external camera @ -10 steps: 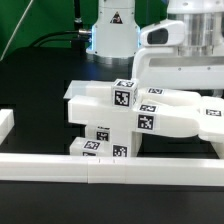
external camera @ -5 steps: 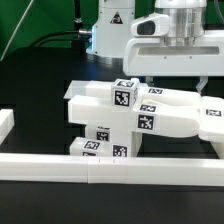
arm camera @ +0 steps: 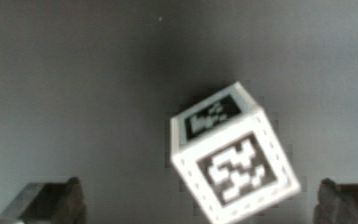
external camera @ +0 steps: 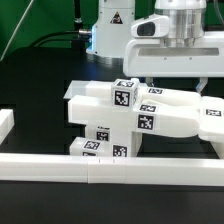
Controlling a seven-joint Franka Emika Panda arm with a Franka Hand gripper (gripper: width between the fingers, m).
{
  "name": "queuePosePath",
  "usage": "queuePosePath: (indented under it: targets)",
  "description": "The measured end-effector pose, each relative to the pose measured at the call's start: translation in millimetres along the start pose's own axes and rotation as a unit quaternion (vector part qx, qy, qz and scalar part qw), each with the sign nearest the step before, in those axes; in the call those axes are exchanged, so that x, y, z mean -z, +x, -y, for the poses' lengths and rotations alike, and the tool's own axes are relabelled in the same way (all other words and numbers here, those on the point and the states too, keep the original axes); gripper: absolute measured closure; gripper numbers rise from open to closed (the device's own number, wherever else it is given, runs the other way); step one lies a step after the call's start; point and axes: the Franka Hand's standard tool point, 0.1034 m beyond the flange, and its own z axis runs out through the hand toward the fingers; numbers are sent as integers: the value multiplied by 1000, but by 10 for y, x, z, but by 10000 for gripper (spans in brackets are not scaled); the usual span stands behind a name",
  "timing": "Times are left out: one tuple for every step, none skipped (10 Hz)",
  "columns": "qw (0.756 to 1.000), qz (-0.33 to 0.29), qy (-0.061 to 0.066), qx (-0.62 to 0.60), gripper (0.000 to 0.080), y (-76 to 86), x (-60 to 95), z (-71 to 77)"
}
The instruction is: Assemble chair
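The chair parts are chunky white pieces with black-and-white tags, grouped in the middle of the exterior view. A small tagged block (external camera: 124, 95) sits on top of a wider white piece (external camera: 95, 100), and a long tagged piece (external camera: 175, 115) reaches toward the exterior view's right. More tagged blocks (external camera: 100, 148) lie against the rail. My gripper (external camera: 163, 84) hangs just behind the long piece, to the right of the small block. In the wrist view a tagged white block (arm camera: 238, 150) lies below my gripper (arm camera: 197, 205), between the spread fingers (arm camera: 51, 200). The jaws are open and hold nothing.
The long white border rail (external camera: 100, 166) runs along the front of the black table. A short rail piece (external camera: 5, 125) stands at the exterior view's left. The robot's base (external camera: 112, 30) stands at the back.
One second ago the gripper was a little nearer the front and further to the exterior view's right. It has moved back and left, and has slowed over the last half second. The parts have not moved.
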Motion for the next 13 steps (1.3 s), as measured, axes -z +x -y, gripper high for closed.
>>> queuePosePath:
  targets:
    - [1000, 3, 0, 2, 150, -32, -33, 40]
    - [1000, 4, -1, 6, 150, -61, -59, 87]
    - [1000, 4, -2, 9, 150, -76, -89, 105]
    - [1000, 7, -4, 12, 150, -97, -141, 118]
    - [1000, 10, -5, 12, 150, -109, -166, 109]
    - [1000, 11, -6, 15, 150, -112, -184, 99]
    - [1000, 10, -6, 17, 150, -80, -196, 81]
    - [1000, 8, -6, 15, 275, -40, -196, 77]
    - [1000, 7, -5, 17, 411, -40, -194, 100]
    - [1000, 7, -5, 18, 411, -43, -195, 106]
    - [1000, 8, -5, 18, 519, -43, -195, 105]
    - [1000, 8, -5, 18, 519, -43, -195, 106]
    - [1000, 8, -5, 18, 519, -43, -195, 104]
